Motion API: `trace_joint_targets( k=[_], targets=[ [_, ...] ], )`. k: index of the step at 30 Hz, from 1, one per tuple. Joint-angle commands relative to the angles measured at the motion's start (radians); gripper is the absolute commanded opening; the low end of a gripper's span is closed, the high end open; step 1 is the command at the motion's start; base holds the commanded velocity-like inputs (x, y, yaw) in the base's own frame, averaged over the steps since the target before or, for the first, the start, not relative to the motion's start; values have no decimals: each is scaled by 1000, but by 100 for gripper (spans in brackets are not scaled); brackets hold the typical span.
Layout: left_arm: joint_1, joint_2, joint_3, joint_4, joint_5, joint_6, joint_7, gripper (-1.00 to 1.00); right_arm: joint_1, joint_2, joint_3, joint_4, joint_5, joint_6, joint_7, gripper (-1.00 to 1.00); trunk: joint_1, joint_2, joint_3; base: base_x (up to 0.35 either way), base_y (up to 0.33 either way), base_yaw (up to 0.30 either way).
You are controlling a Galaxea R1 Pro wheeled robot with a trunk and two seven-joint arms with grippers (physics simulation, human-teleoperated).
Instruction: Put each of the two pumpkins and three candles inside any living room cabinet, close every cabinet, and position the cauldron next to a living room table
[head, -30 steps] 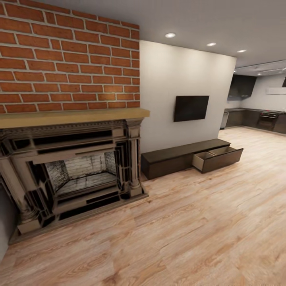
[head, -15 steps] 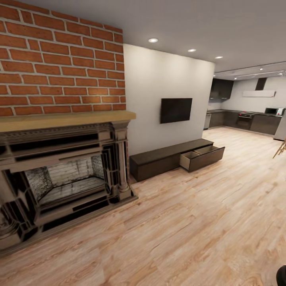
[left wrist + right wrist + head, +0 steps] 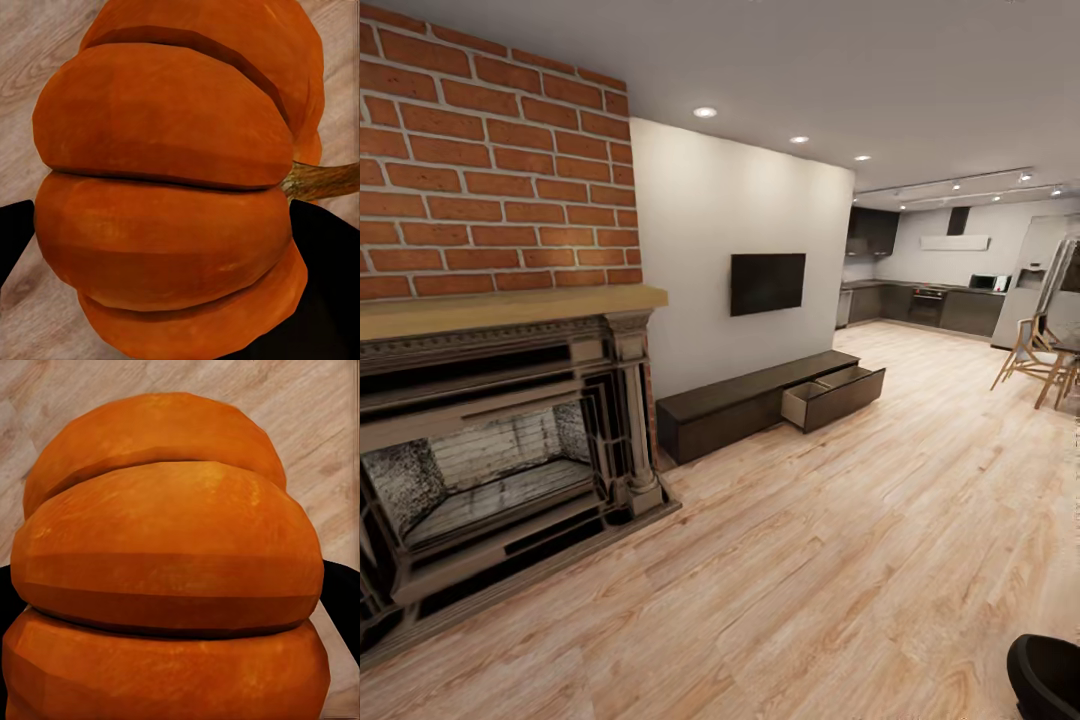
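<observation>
A bright-orange ribbed pumpkin (image 3: 165, 150) with a brown stem sits close up in the left wrist view. My left gripper (image 3: 172, 262) is shut on it, with black fingers (image 3: 11, 240) at both of its sides. A second pumpkin (image 3: 165, 532) is held the same way in my right gripper (image 3: 176, 592), which is shut on it. The long, low dark-brown cabinet (image 3: 740, 405) stands against the white wall in the head view. One drawer (image 3: 830, 395) at its right end is pulled open and shows a pale inside. A black rounded shape (image 3: 1045, 675) cuts into the lower right corner; I cannot tell what it is.
A brick fireplace (image 3: 500, 450) with a wood mantel takes up the left. A dark TV (image 3: 767, 283) hangs above the cabinet. Wooden chairs (image 3: 1035, 360) stand at the far right, and a dark kitchen (image 3: 920, 300) lies beyond. Wide wood floor (image 3: 840, 550) stretches ahead.
The head view has swung to the right: fireplace and cabinet sit further left in the picture, and more of the kitchen, the chairs and the black shape in the corner have come into sight.
</observation>
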Motion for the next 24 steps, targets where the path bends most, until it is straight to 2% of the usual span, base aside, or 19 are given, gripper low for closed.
trace_joint_targets(
  k=[1,24],
  targets=[
    [0,0,-1,0,-1,1,2,-100,0,0,0,0,0,0,-1,-100,0,0,1,0,0,-227],
    [0,0,-1,0,-1,1,2,-100,0,4,0,-1,2,0,-2,-100,0,0,29,0,0,-227]
  ],
)
